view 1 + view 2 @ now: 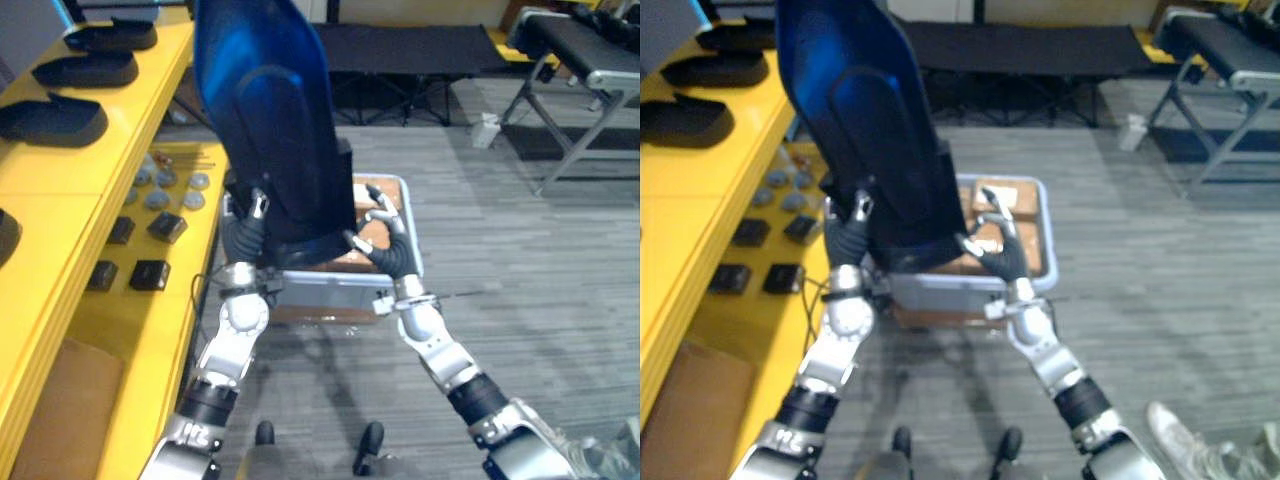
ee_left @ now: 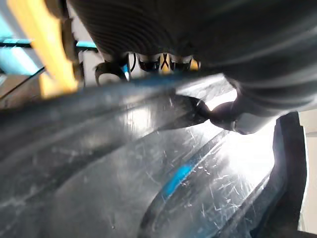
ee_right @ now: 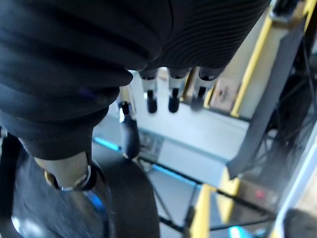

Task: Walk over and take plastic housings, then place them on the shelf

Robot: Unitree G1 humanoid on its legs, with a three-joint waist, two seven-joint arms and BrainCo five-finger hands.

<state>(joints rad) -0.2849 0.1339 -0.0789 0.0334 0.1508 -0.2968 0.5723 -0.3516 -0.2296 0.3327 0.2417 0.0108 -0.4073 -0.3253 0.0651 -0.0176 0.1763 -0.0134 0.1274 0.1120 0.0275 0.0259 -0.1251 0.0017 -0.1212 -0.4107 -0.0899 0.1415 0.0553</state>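
Above the grey crate (image 1: 320,292), plastic housing (image 1: 270,120) upright: left hand (image 1: 250,215) pinches its 7 o'clock rim, right hand (image 1: 380,228) braces 5 o'clock, fingers spread; advice: keep squeeze even swinging to yellow shelf (image 1: 60,200) at 9 o'clock.

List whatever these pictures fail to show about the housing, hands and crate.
Top of the housing: cut off by the upper edge in both eye views.
Contents of the crate: largely covered by the housing.
The small parts on the yellow shelf: too small to identify.
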